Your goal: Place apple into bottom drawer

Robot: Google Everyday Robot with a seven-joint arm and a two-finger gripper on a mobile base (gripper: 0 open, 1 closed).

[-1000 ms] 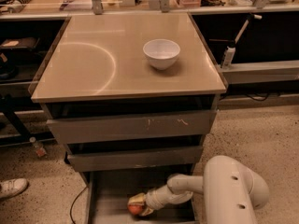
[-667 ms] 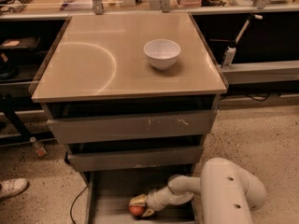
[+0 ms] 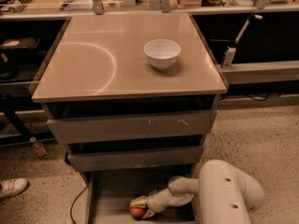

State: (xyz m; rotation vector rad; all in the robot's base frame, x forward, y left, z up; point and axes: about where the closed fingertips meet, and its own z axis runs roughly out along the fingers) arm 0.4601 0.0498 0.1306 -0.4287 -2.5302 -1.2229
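Note:
The small red-orange apple (image 3: pixel 136 212) sits low in the open bottom drawer (image 3: pixel 108 190), near the front middle of its grey floor. My gripper (image 3: pixel 139 207) reaches in from the right, at the end of the white arm (image 3: pixel 224 195), and its fingers (image 3: pixel 138 201) are opening around the apple. Whether the apple rests on the floor or hangs just above it I cannot tell. The drawer's front part runs out of view at the bottom.
Two upper grey drawers (image 3: pixel 133 126) with scratched fronts hang slightly open above. A white bowl (image 3: pixel 161 53) stands on the tan cabinet top (image 3: pixel 84 64). A white shoe (image 3: pixel 11 188) and a cable (image 3: pixel 74 204) lie on the speckled floor to the left.
The gripper with the apple has sunk a little lower and nearer the drawer's front. The arm's white shell has shifted slightly left with it.

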